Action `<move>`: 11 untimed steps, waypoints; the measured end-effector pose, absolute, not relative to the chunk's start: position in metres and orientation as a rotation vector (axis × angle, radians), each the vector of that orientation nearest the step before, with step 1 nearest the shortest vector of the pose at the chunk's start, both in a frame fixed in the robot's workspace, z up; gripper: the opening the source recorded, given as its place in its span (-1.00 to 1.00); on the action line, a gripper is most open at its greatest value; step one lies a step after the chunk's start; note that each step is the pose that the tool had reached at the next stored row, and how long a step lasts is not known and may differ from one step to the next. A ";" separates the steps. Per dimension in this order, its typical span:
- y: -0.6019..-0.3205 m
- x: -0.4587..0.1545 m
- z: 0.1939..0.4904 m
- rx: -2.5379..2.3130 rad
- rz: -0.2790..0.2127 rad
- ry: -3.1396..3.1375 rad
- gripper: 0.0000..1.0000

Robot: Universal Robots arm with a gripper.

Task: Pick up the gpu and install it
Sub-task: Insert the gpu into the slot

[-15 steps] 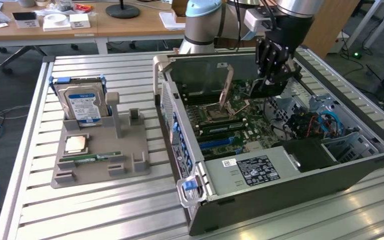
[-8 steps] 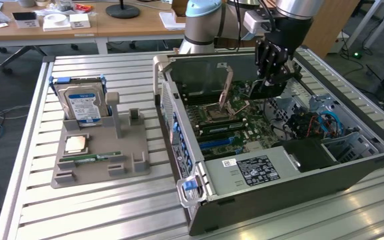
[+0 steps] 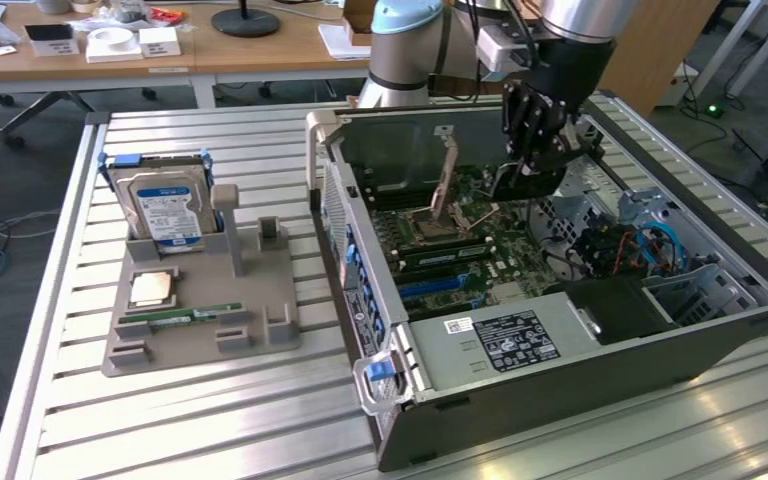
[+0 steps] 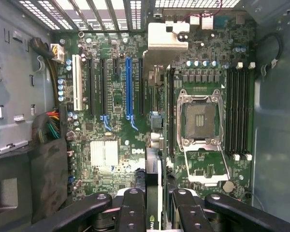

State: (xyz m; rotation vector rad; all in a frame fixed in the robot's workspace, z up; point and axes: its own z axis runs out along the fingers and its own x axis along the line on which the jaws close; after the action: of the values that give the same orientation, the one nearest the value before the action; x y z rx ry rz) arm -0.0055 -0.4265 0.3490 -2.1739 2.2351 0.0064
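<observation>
Holding the gpu (image 4: 153, 186) edge-down over the motherboard (image 4: 111, 96).
Fingers (image 4: 131, 212) pinch it between them; its long axis runs straight ahead of them, parallel to the blue slot (image 4: 129, 87) just beside.

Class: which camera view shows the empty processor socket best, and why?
The wrist view: it looks squarely down on the processor socket, with all four sides visible. The exterior view shows it from a slant, deep inside the case among the board's other parts.
</observation>
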 end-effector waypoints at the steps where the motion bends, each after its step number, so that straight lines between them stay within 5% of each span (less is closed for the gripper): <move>1: -0.426 -0.006 0.348 -2.173 0.005 2.235 -0.47; 11: -0.432 -0.013 0.346 -2.171 -0.005 2.227 -0.47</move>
State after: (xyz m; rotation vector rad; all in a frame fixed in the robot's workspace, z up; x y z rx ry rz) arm -0.0128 -0.4317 0.3455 -2.1714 2.2266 -0.0053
